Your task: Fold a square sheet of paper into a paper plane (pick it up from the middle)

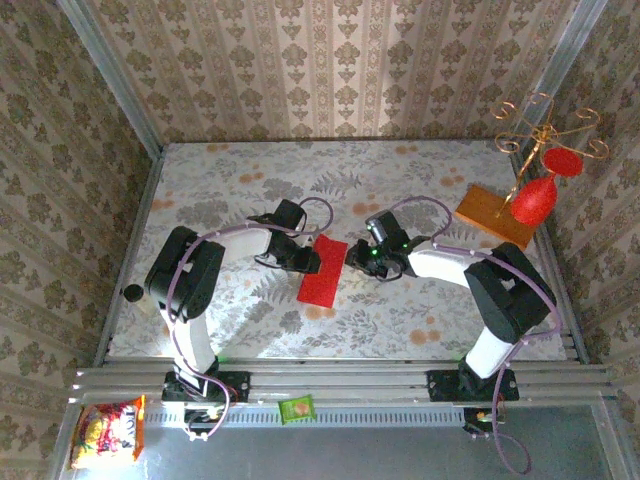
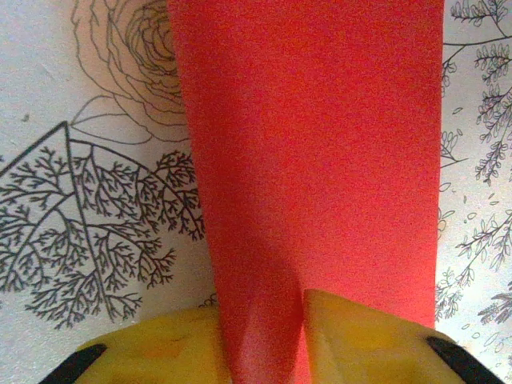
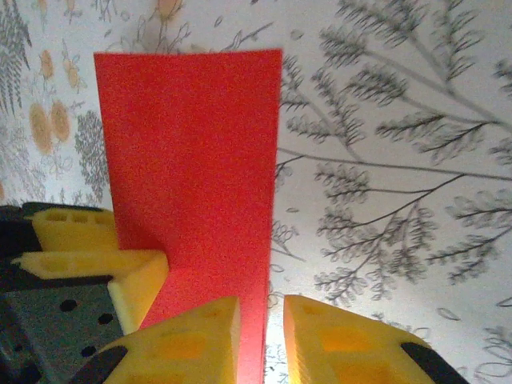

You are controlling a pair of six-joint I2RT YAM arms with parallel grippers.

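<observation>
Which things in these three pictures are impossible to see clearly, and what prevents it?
Left wrist view: the square sheet of paper runs past the top edge, so its full outline is cut off.
Same view: the sheet fills the gap of the left gripper; a real pinch cannot be judged.
Right wrist view: the bottom edge cuts the sheet at the right gripper; grip unclear.
Top view: both grippers are too small to read.
</observation>
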